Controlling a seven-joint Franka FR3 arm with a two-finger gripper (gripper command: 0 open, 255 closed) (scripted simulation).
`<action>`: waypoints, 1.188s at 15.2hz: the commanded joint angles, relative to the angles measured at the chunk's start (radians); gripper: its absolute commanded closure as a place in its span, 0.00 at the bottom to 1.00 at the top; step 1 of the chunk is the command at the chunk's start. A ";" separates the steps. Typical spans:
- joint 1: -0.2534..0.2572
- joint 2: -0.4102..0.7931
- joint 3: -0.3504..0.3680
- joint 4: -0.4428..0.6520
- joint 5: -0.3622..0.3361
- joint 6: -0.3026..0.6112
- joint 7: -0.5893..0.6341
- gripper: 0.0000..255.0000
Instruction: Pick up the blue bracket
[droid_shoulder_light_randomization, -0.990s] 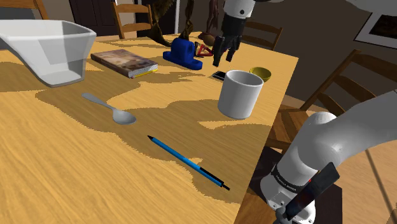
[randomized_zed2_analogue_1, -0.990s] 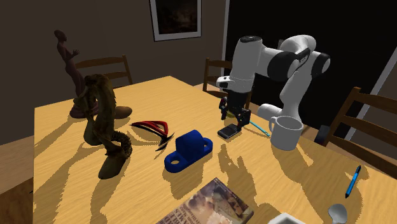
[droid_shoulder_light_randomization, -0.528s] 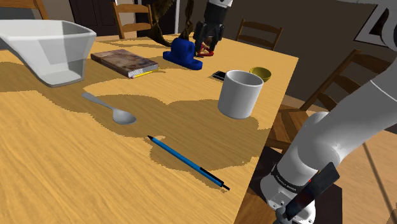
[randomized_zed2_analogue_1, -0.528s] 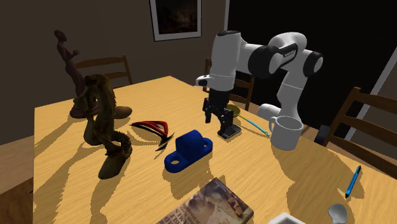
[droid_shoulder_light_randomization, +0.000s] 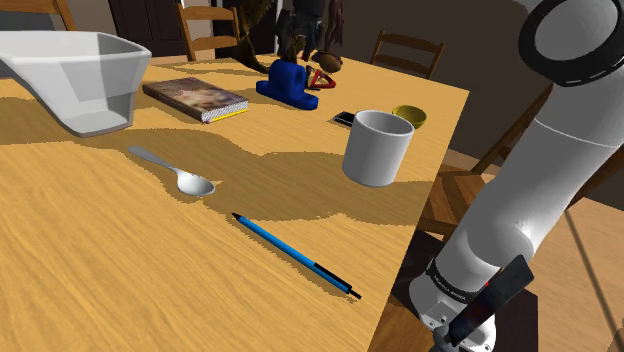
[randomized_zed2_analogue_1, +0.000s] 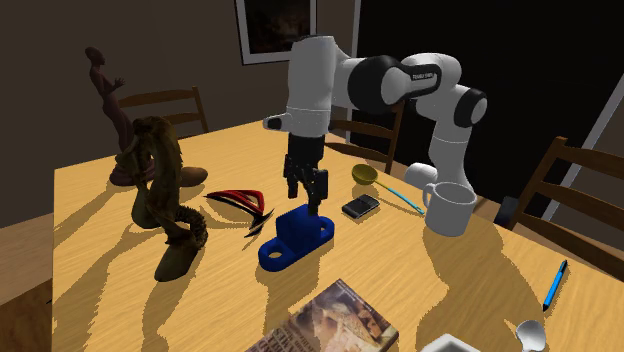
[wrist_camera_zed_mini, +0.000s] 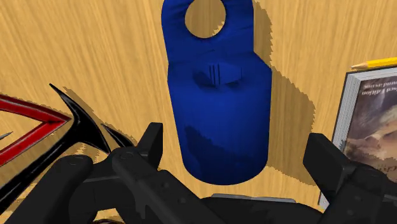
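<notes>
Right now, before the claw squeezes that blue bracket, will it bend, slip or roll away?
The blue bracket looks thick and solid, so it is probably stiff. Its rounded hump, between the fingers of the open gripper, might slip a little. Its flat holed tabs rest on the table, so it likely won't roll.

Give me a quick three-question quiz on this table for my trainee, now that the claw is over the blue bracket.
1. True or false: the claw is shut on the blue bracket.
2. Which of these lies nearest the bracket? A the spoon, B the pen, C the book.
3. Fill the gap: the white mug stands ___ on the table (upright or tipped).

Key: 1 false, the fingers stand apart on either side of it without touching; 2 C; 3 upright.
</notes>
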 joint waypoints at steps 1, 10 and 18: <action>-0.004 0.079 -0.004 0.108 0.026 -0.017 0.001 0.00; -0.013 0.146 -0.007 0.128 0.057 0.039 -0.011 0.00; -0.013 0.141 -0.007 0.101 0.058 0.061 -0.017 1.00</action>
